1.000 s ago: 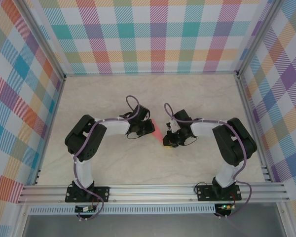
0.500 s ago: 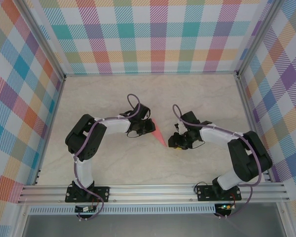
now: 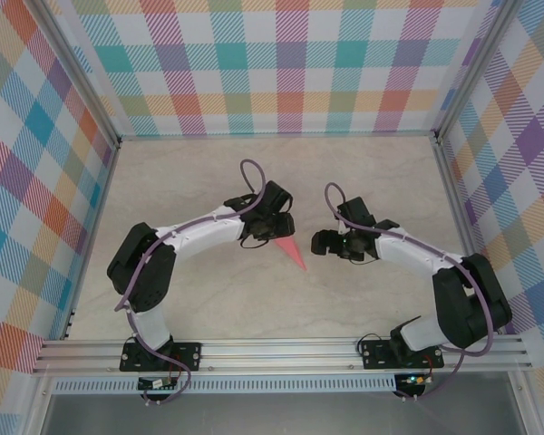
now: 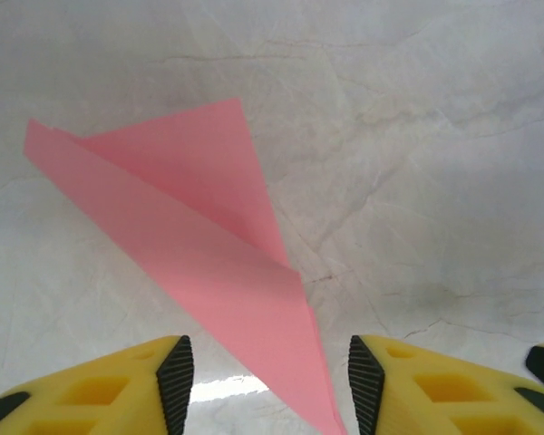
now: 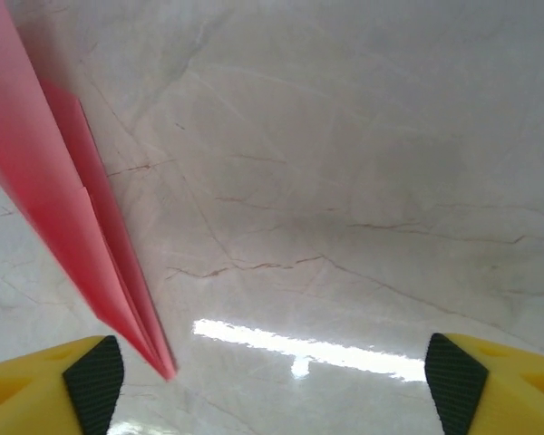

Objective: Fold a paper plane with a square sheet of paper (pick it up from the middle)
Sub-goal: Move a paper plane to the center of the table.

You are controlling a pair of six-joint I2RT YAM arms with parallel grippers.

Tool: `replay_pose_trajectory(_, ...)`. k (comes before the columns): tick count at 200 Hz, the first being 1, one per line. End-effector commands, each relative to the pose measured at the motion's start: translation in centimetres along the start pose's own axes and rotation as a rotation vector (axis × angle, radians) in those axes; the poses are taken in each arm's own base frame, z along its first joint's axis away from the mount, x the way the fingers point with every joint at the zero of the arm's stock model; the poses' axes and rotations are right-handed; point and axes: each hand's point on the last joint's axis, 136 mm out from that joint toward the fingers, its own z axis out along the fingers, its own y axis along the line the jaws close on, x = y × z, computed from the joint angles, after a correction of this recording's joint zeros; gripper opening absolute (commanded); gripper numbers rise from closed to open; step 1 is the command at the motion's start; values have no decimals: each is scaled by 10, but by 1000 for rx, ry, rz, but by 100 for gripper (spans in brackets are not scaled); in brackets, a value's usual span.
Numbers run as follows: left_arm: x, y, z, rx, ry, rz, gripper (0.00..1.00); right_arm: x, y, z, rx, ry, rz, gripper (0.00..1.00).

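Plane (image 3: 293, 253): one, pink, folded to a narrow dart. It lies flat on the table (image 3: 190, 172) between the two claws, tip toward the near edge. Judged light and thin, limp at the wings, stiffer along the layered centre crease. It is likely to slide on the glossy top and to crumple under a hard pinch. Best hold: across the middle fold.

Left claw (image 3: 278, 236): fingers apart, paper lying loose below them.

Right claw (image 3: 319, 243): fingers wide apart, empty, beside the tip.

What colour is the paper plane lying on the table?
Salmon pink; the paper plane shows best in the left wrist view.
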Motion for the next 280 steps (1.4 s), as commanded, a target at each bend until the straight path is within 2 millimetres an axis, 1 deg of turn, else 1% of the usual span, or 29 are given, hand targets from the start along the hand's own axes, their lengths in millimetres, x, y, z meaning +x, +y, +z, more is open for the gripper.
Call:
replay_pose_trajectory(1,8,13,4,-172,1,3,54,-4,-12,-4,42,-63,4,97)
replay_pose_trajectory(19,10,9,11,-228,3,16,56,-3,-16,-7,51,-75,2,100)
replay_pose_trajectory(57,15,6,30,-260,33,-3,56,-2,-18,-7,60,-76,5,100)
replay_pose_trajectory(80,16,6,38,-273,45,-10,53,-2,-20,-8,67,-78,9,100)
replay_pose_trajectory(97,17,7,39,-282,49,-18,48,-2,-21,-8,73,-80,10,100)
replay_pose_trajectory(129,12,10,26,-279,7,-45,39,-2,-23,-6,81,-74,13,100)
replay_pose_trajectory(152,7,13,15,-275,-28,-55,31,-1,-24,-5,92,-68,17,100)
replay_pose_trajectory(169,7,16,12,-274,-37,-63,24,-2,-25,-4,97,-66,21,99)
replay_pose_trajectory(194,11,15,15,-249,-30,-76,13,-2,-27,-3,108,-65,23,99)
replay_pose_trajectory(205,9,14,11,-240,-36,-73,9,-2,-28,-3,114,-71,24,99)
replay_pose_trajectory(230,-2,7,-11,-202,-80,-48,2,-6,-31,-7,124,-104,34,100)
replay_pose_trajectory(246,-11,-1,-29,-145,-118,-26,2,-9,-31,-11,122,-132,46,100)
replay_pose_trajectory(261,-16,-13,-44,-59,-143,16,1,-10,-33,-15,125,-154,57,100)
replay_pose_trajectory(280,-17,-26,-56,62,-154,69,1,-15,-35,-24,128,-189,73,100)
